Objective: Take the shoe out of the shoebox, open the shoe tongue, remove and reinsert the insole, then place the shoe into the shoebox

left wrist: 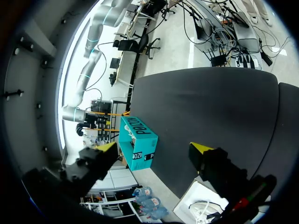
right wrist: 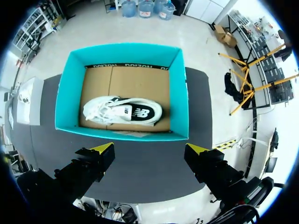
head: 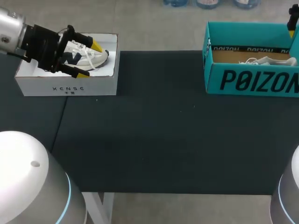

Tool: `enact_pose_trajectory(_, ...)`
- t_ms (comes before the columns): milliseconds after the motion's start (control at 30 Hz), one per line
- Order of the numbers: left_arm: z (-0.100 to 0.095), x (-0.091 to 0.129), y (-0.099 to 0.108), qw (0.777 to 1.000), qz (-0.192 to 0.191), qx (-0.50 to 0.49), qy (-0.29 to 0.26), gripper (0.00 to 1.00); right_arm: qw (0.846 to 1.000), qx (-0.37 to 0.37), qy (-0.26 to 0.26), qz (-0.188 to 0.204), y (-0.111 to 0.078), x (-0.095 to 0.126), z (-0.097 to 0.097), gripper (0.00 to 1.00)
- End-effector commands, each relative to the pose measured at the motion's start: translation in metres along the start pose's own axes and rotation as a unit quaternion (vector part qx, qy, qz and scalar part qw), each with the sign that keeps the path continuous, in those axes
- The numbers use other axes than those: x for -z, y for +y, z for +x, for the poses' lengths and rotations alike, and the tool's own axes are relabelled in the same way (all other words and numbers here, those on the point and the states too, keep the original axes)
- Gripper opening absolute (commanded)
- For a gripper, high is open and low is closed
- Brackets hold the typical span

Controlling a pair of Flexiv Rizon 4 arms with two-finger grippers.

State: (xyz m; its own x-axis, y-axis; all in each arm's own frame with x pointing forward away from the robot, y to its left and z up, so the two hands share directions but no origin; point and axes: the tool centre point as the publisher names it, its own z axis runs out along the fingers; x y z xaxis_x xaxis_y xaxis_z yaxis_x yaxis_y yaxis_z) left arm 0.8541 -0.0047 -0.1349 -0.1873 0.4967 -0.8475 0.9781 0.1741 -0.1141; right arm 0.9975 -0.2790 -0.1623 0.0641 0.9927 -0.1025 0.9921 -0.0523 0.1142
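Observation:
A teal shoebox [head: 252, 81] stands open at the table's far right. A white shoe [right wrist: 122, 111] with a dark logo lies on its side on the box's brown floor. High above it, my right gripper [right wrist: 149, 149] is open and holds nothing. In the head view only one yellow fingertip [head: 292, 33] of it shows, at the box's far right corner. At the far left, a white shoebox [head: 67, 87] holds a second white shoe [head: 88, 55] with a dark mark. My left gripper [head: 88, 59] hangs open just over that shoe, one finger on either side.
The dark table [head: 159, 135] stretches between the two boxes. In the left wrist view the teal box [left wrist: 138, 142] lies far ahead of the fingers, and the white box's corner [left wrist: 198, 200] with laces shows under them.

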Motion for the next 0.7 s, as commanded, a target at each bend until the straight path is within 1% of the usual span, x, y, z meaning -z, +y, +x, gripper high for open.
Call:
enact_pose_trajectory(33,0.0,-0.001,0.0,1.0,0.0,0.0,0.001,1.0,1.0,-0.001,0.0,-0.03,-0.009,-0.001,-0.001,1.0)
enact_pose_trajectory(100,0.0,-0.001,0.0,1.0,0.0,0.0,0.001,1.0,1.0,-0.001,0.0,-0.03,-0.009,-0.001,-0.001,1.0)
enact_pose_trajectory(133,0.001,0.004,0.004,1.0,-0.002,-0.017,0.012,1.0,1.0,-0.001,0.0,-0.03,-0.009,-0.001,-0.001,1.0)
enact_pose_trajectory(167,0.002,0.01,0.01,0.999,-0.024,-0.021,0.016,1.0,1.0,-0.001,0.0,-0.03,-0.009,-0.001,-0.001,1.0)
enact_pose_trajectory(200,0.004,0.014,0.017,0.999,-0.032,-0.029,0.024,1.0,1.0,-0.001,0.0,-0.03,-0.009,-0.001,-0.001,1.0)
enact_pose_trajectory(267,0.007,0.025,0.031,0.998,-0.015,-0.055,0.023,1.0,1.0,-0.001,0.0,-0.03,-0.009,-0.001,-0.001,1.0)
enact_pose_trajectory(300,0.008,0.03,0.039,0.998,0.0,-0.065,0.027,1.0,1.0,-0.001,0.0,-0.03,-0.009,-0.001,-0.001,1.0)
enact_pose_trajectory(367,0.013,0.041,0.06,0.993,-0.001,-0.099,0.07,1.0,1.0,-0.001,0.0,-0.03,-0.009,-0.001,-0.001,1.0)
enact_pose_trajectory(400,0.016,0.046,0.07,0.99,0.011,-0.106,0.089,1.0,1.0,-0.001,0.0,-0.03,-0.009,-0.001,-0.001,1.0)
enact_pose_trajectory(433,0.017,0.051,0.079,0.988,0.01,-0.117,0.1,1.0,1.0,-0.001,0.0,-0.03,-0.009,-0.001,-0.001,1.0)
enact_pose_trajectory(533,0.017,0.06,0.104,0.978,0.005,-0.132,0.162,1.0,1.0,-0.001,0.0,-0.03,-0.009,-0.001,-0.001,1.0)
enact_pose_trajectory(600,0.017,0.063,0.119,0.974,0.013,-0.137,0.178,1.0,1.0,-0.001,0.0,-0.03,-0.009,-0.001,-0.001,1.0)
enact_pose_trajectory(633,0.017,0.065,0.128,0.971,0.011,-0.14,0.194,1.0,1.0,-0.001,0.0,-0.03,-0.009,-0.001,-0.001,1.0)
enact_pose_trajectory(700,0.016,0.066,0.138,0.968,0.013,-0.138,0.211,1.0,1.0,-0.001,0.0,-0.03,-0.009,-0.001,-0.001,1.0)
